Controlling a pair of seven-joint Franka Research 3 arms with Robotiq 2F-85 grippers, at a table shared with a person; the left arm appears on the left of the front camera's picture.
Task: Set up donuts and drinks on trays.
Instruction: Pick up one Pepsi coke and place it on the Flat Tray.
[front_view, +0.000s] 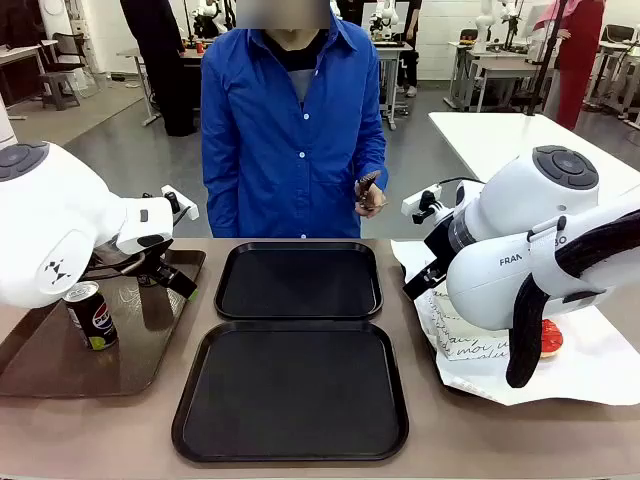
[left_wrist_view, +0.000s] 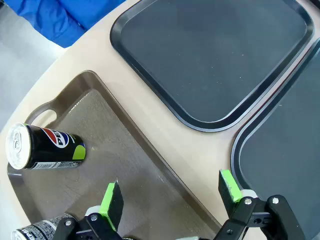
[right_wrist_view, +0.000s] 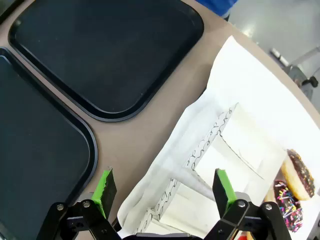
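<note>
Slim black soda can (left_wrist_view: 47, 148) stands upright near the left fingers (left_wrist_view: 111, 201), spread and empty; right fingers (right_wrist_view: 105, 192) spread too.

The trays (front_view: 299, 281) are plain black. Left of them a glossy brown tray (front_view: 135, 350) holds a black can (front_view: 91, 316) with silver top and blue-red logo; right of them, white boxes (right_wrist_view: 250, 145) bear black script.

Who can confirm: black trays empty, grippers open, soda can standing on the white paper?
No: the soda can stands on the brown tray, not the white paper (front view). Both black trays are empty, left gripper and right gripper open.
</note>
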